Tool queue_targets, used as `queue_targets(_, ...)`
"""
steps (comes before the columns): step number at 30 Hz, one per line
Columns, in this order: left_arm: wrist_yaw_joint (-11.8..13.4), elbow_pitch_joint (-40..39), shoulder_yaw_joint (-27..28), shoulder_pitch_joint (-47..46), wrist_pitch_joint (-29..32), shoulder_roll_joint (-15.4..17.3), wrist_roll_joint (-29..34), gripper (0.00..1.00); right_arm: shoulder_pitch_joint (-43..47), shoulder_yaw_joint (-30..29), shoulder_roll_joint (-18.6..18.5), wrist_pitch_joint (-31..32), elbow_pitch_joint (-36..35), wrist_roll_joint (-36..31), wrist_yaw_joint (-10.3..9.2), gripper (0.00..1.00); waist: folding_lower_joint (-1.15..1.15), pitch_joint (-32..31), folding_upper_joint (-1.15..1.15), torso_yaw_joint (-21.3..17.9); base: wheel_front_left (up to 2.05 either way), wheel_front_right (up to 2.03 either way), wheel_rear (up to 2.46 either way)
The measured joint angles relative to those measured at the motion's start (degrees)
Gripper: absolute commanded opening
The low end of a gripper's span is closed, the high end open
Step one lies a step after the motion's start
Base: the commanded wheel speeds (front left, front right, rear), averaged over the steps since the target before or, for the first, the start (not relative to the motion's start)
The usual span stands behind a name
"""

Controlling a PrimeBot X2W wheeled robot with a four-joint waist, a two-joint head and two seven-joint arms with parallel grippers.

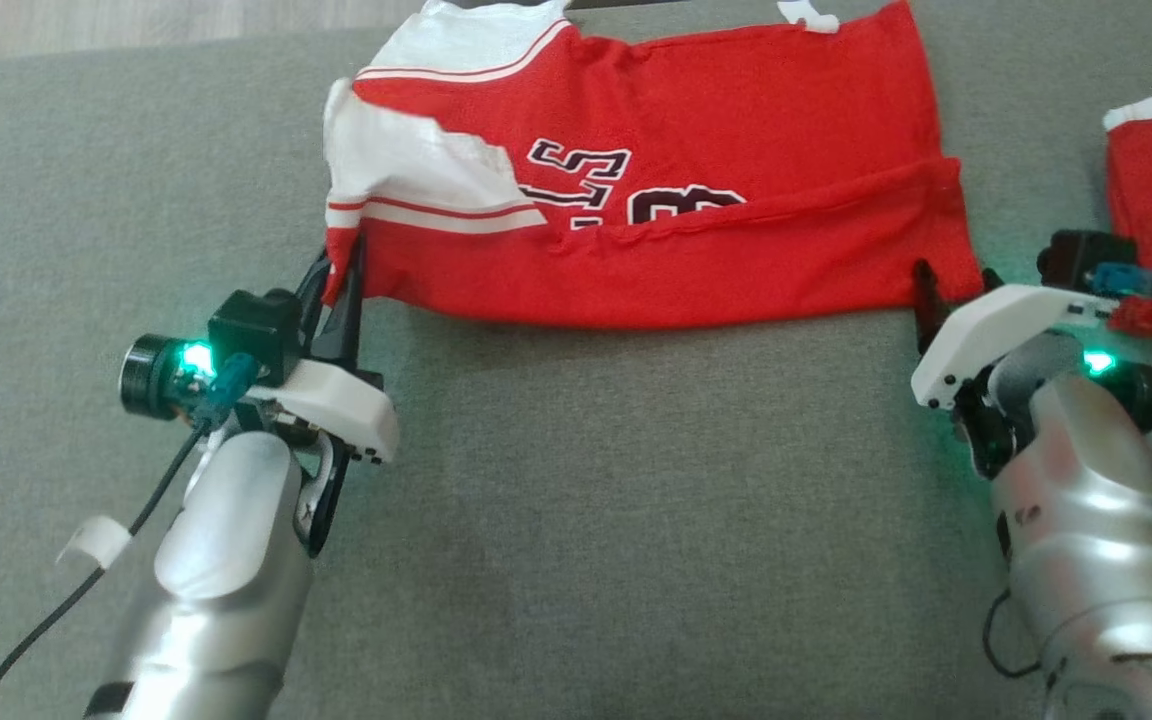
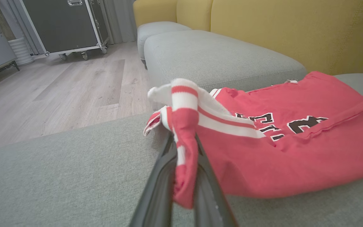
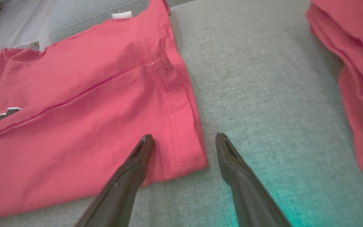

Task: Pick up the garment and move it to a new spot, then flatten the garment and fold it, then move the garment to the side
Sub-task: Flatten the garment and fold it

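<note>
On a grey sofa cushion [image 1: 576, 520], a red jersey [image 1: 736, 180] lies spread crosswise. The left gripper [image 2: 184, 142] is clamped on its white-striped near-left corner, the cloth bunched between the fingers. The right gripper [image 3: 184, 142] stands open, its fingers either side of the near-right corner. Another red garment [image 1: 1151, 190] lies well apart to the right.
</note>
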Motion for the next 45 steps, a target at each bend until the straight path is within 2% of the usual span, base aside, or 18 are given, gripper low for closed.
queue_targets(1,0.0,-0.1,-0.1,0.0,0.0,-0.1,0.0,0.0,-0.8,-0.4,-0.1,0.0,0.9,-1.4,0.01,1.0,0.0,0.1,0.0,0.3,0.0,0.0,0.0)
queue_targets(2,0.0,-0.2,-0.1,0.0,0.0,-0.1,0.0,0.0,-1.6,-0.7,-0.2,0.0,1.8,-2.8,0.01,0.82,0.0,0.2,0.0,0.5,0.0,0.0,0.0)
queue_targets(3,0.0,-0.2,-0.2,0.0,0.1,-0.1,0.0,0.0,-2.3,-1.1,-0.2,0.0,2.4,-4.4,0.01,0.34,0.0,0.2,0.0,0.6,0.0,0.0,0.0)
queue_targets(4,0.0,-0.2,-0.2,0.0,0.5,-0.1,0.0,0.0,-2.8,-1.5,-0.2,-0.1,2.9,-6.0,0.01,0.0,0.0,0.2,0.0,0.7,0.0,0.0,0.0)
queue_targets(10,0.1,1.0,-0.1,0.6,1.4,0.3,-0.6,0.0,-3.1,-3.9,-0.1,-1.8,4.7,-11.9,0.01,0.0,0.0,-1.1,0.0,0.3,0.0,0.0,0.0)
queue_targets(14,0.0,2.7,-0.1,2.4,2.0,0.3,-1.6,0.0,-3.1,-4.1,-0.1,-3.7,5.5,-13.5,0.01,0.0,0.0,-3.0,0.0,-0.3,0.0,0.0,0.0)
queue_targets(19,-0.4,4.4,0.0,6.0,3.5,0.8,-3.1,0.0,-1.9,-3.5,-0.1,-5.7,6.7,-13.3,0.01,0.0,-0.01,-6.2,0.0,-1.2,0.0,0.0,0.0)
queue_targets(27,-0.4,3.6,0.0,12.1,5.0,2.6,-4.2,0.0,0.6,0.7,0.1,-7.1,9.3,-9.7,0.01,0.0,-0.02,-11.5,0.0,-3.3,0.0,0.0,0.0)
queue_targets(35,0.0,-3.4,0.1,21.8,9.2,4.0,-6.3,0.0,6.7,3.8,0.1,-6.6,9.9,-6.2,0.01,0.0,-0.02,-16.0,0.0,-5.5,0.0,0.0,0.0)
queue_targets(42,1.7,-11.6,-0.1,27.4,13.8,4.8,-6.8,0.0,11.5,5.6,0.1,-6.6,5.8,-2.6,0.01,0.0,-0.01,-16.9,0.0,-6.0,0.0,0.0,0.0)
queue_targets(43,1.7,-12.2,-0.1,27.7,14.1,4.9,-6.8,0.0,11.9,5.9,0.1,-6.6,5.0,-2.1,0.01,0.33,-0.01,-16.9,0.0,-6.0,0.0,0.0,0.0)
queue_targets(44,1.9,-12.8,-0.1,27.9,14.6,4.9,-7.0,0.21,12.2,6.4,0.1,-6.7,4.1,-2.1,0.01,1.0,-0.01,-16.8,0.0,-6.1,0.0,0.0,0.0)
queue_targets(45,2.6,-13.3,-0.1,27.9,14.9,4.9,-7.3,0.62,12.5,6.7,0.1,-6.7,3.2,-2.0,0.01,1.0,-0.01,-16.7,0.0,-6.1,0.0,0.0,0.0)
